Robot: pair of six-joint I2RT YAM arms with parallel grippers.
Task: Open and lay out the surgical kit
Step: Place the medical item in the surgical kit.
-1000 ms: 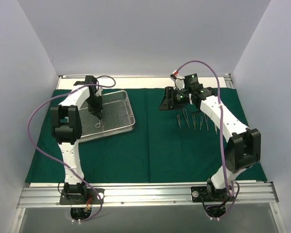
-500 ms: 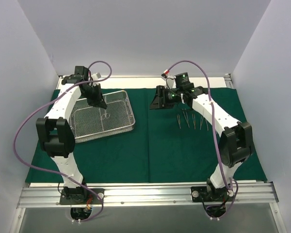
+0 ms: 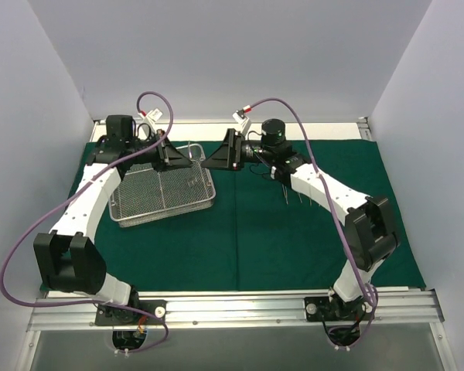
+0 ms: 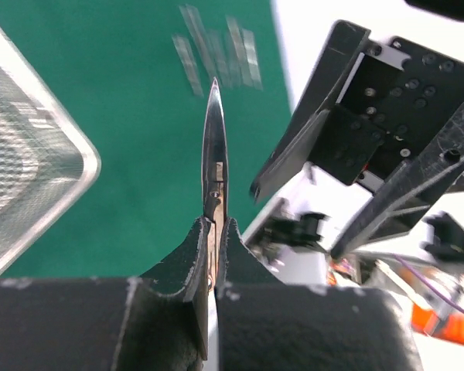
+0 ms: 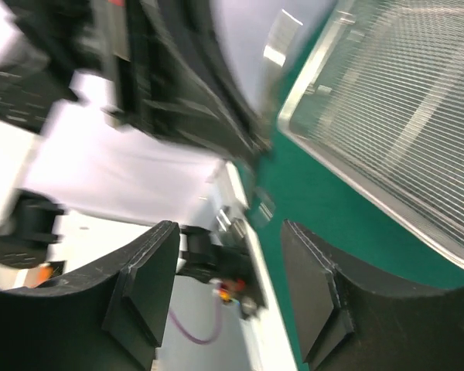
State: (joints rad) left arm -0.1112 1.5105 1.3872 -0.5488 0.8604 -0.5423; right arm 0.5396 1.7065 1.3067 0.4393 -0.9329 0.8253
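Surgical instrument [image 4: 215, 147], clamped in left jaws, shows clearly only from left wrist; right jaws stand open near tray [image 3: 158, 197].

I have my left arm [image 3: 89, 202] stretched up the left side, wrist bent so the left pincer [image 3: 178, 160] points to the right. Its jaws are pressed tight on a slim steel instrument [image 4: 215, 131]. My right arm [image 3: 329, 192] reaches far over to the left. The right pincer [image 3: 216, 158] faces the other one, near but apart, jaws parted and empty.
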